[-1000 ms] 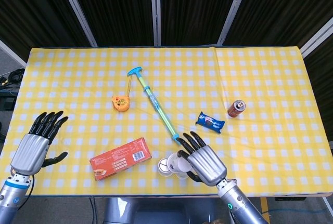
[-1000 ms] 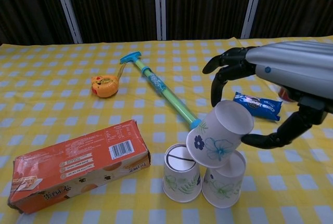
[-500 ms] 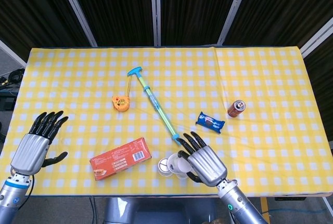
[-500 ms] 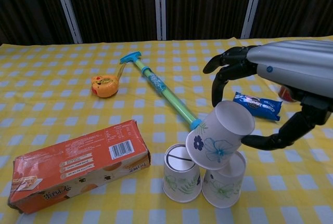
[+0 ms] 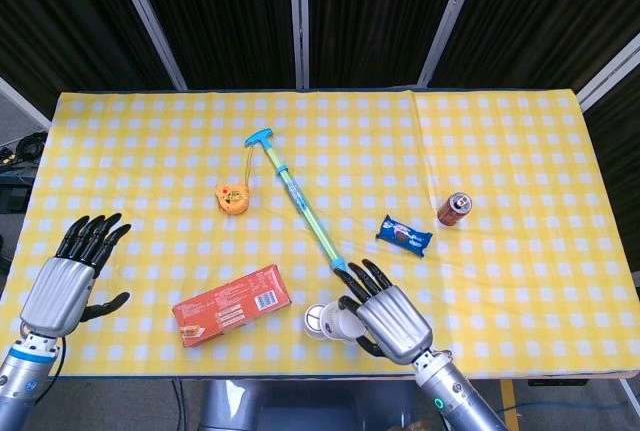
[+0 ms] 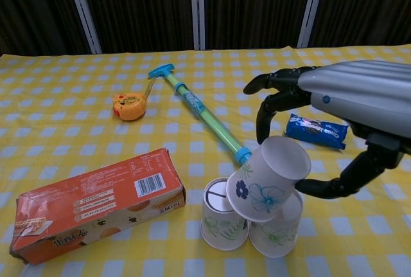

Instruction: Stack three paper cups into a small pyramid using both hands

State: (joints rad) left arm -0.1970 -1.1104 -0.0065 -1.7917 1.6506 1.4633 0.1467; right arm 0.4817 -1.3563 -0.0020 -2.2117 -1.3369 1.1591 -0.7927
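Two paper cups stand upside down side by side near the table's front edge, the left cup and the right cup. A third floral cup lies tilted on top of both, its base facing up and to the right. My right hand holds it, fingertips over its upper side and thumb against its lower side. In the head view that right hand covers only a small part of the cups. My left hand hovers open at the front left, far from them.
An orange box lies just left of the cups. A blue-green pump ends right behind them. An orange tape measure sits further back, a blue snack packet behind my right hand, and a can to the right.
My right hand has shifted slightly left and down with the tilted cup, which now sits lower across both bottom cups. The left hand has not moved.
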